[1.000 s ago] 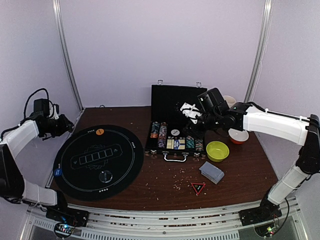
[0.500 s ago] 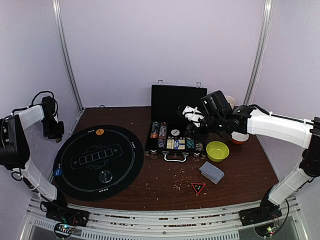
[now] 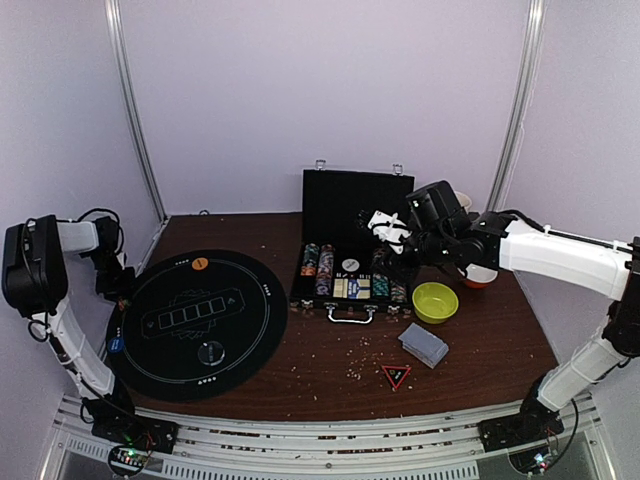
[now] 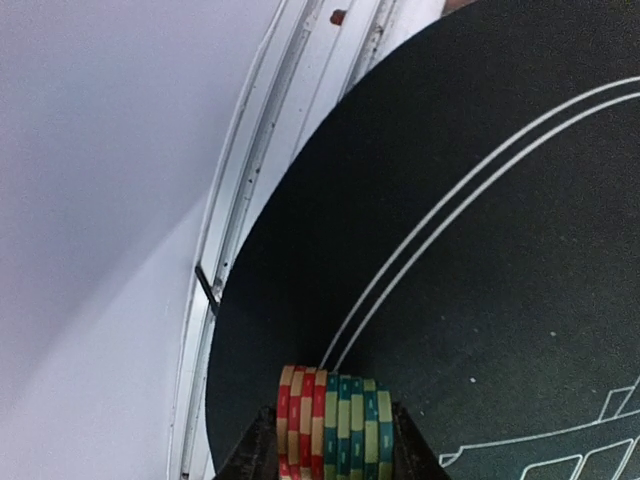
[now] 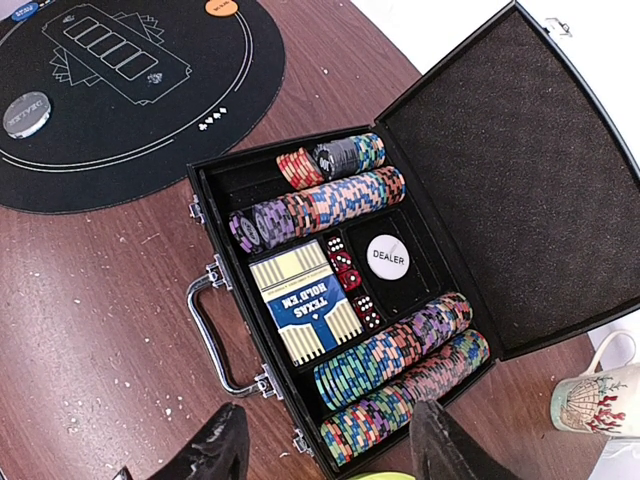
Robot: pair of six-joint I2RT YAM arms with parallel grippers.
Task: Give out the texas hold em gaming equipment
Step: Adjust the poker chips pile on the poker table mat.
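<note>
At the near right of the wooden table (image 3: 300, 375), a small red triangle (image 3: 396, 376) is seen lying flat. Just beyond it, a grey-blue-backed deck of playing cards (image 3: 424, 344) is set down at an angle, well apart from the case.

The near left is taken up by a round black mat (image 3: 250, 320), on which 3 discs are laid: a clear disc (image 3: 211, 351) at the near edge, a blue disc (image 3: 115, 344) at the left edge and an orange disc (image 3: 199, 263) at the far edge.

At the mat's left rim the left gripper (image 4: 333, 425) is held low. Its fingers (image 4: 262, 440) are pinched on a stack of chips (image 4: 335, 400), red and teal, gripped edge-on over the mat's dark surface. Whether the stack touches the mat cannot be told.

Farther back, at the table's middle, a black case (image 5: 520, 170) is shown open with its lid propped up. Packed inside are 4 rows of chips (image 5: 395, 350), a card box (image 5: 305, 305) lettered TEXAS HOLD'EM, red dice (image 5: 345, 270) and a white DEALER button (image 5: 387, 256).

The right gripper (image 5: 330, 415) is poised above the case's right half, its fingers (image 5: 225, 450) spread wide apart.

A yellow-green bowl (image 3: 435, 301) is placed just right of the case, a red-and-white bowl (image 3: 478, 274) beyond that, and a patterned white mug (image 5: 590, 400) at the far right.
</note>
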